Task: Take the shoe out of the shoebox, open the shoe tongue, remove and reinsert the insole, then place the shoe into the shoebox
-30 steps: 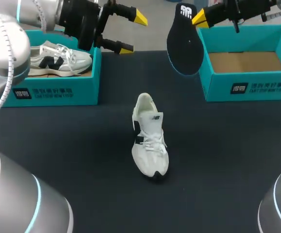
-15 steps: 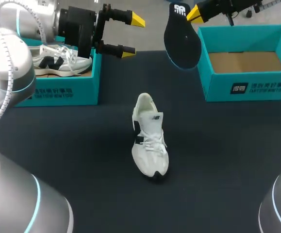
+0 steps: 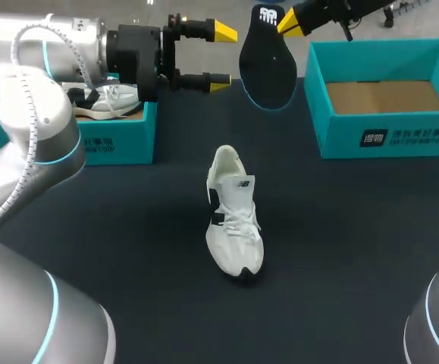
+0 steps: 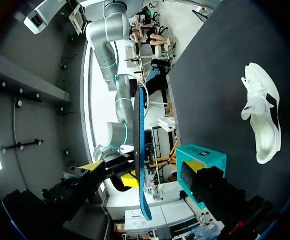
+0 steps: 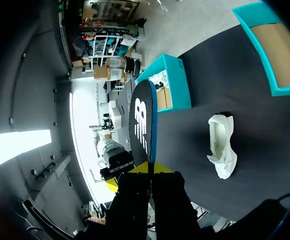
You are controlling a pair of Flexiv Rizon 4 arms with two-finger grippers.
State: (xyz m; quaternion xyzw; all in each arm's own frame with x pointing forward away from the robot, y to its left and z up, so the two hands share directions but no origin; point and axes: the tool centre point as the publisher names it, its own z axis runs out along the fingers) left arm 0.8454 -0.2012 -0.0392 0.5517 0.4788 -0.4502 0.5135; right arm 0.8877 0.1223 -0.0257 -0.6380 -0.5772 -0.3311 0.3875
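Note:
A white shoe (image 3: 234,220) with black trim lies on the dark table (image 3: 355,243), toe toward me. My right gripper (image 3: 289,23) is shut on the heel end of a black insole (image 3: 267,64), which hangs in the air over the table's back edge. Just left of the insole, my left gripper (image 3: 222,54) stands wide open with nothing between its fingers. The left wrist view has the insole (image 4: 141,160) edge-on ahead of the gripper (image 4: 145,180), the shoe (image 4: 260,120) off to one side. From the right wrist, the gripper (image 5: 149,170) pinches the insole (image 5: 142,120) to the left of the shoe (image 5: 222,145).
An open teal shoebox (image 3: 386,136) with a bare cardboard floor stands at the back right. A second teal box (image 3: 117,144) at the back left holds another white shoe (image 3: 105,102). My left arm reaches across above that box.
My left gripper has moved right, toward the insole. My right gripper has carried the insole left. The shoe on the table has not moved.

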